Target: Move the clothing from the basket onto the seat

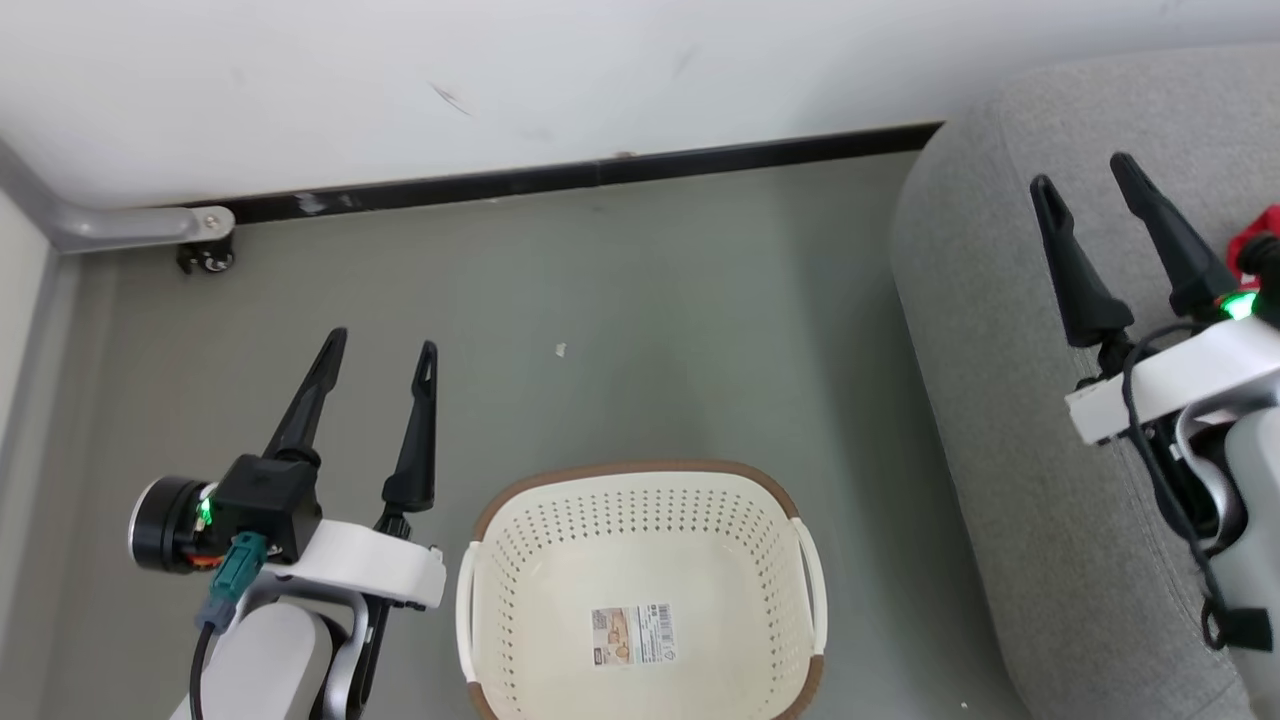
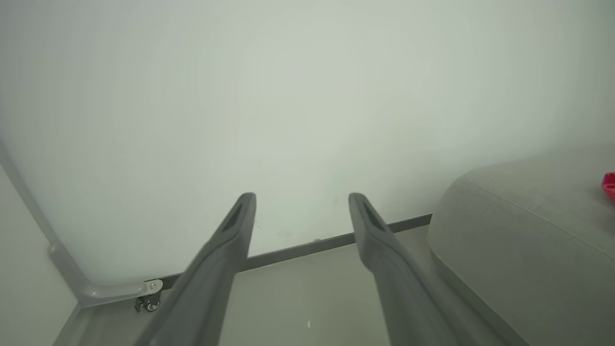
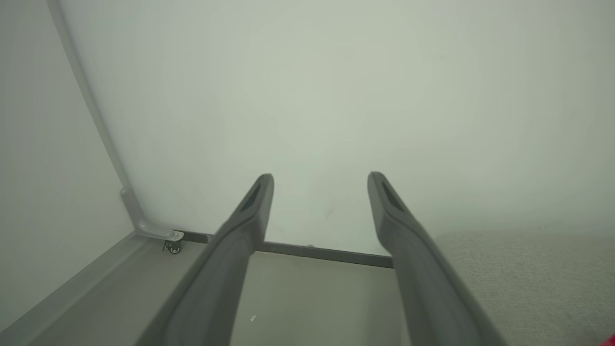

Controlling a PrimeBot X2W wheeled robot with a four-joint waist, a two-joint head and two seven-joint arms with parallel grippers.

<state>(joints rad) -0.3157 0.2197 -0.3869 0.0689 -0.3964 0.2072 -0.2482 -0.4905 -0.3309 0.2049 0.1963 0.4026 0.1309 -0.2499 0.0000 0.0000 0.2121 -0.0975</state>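
At the far left a grey metal frame bar point(image 1: 120, 228) runs along the foot of the white wall point(image 1: 600, 70) and ends at a small black caster point(image 1: 207, 258) resting on the grey-green floor point(image 1: 700, 300). Near it, the left hand point(image 1: 383, 342) hangs over the floor with its two dark fingers spread wide and pointing toward the wall, holding nothing. In the left wrist view only wall and floor show between those fingers. A tiny white scrap point(image 1: 560, 349) lies on the floor, well apart from everything else.

Just to the right of the left hand stands the basket point(image 1: 640, 472), upright on the floor, cream with a brown rim. Its smooth bottom is in plain sight and carries a paper label point(image 1: 632, 635). Behind it a black baseboard point(image 1: 600, 175) runs along the wall as far as the seat point(image 1: 1000, 400).

A strip of floor separates the basket from the seat, whose rounded grey corner fills the right side. The right hand point(image 1: 1082, 172) is above the seat, its fingers as wide apart as the other's and gripping nothing. Just beside it, at the right edge, a small patch of the red clothing point(image 1: 1262, 235) lies on the seat, mostly hidden behind the wrist. The left wrist view shows the same red sliver on top of the cushion.
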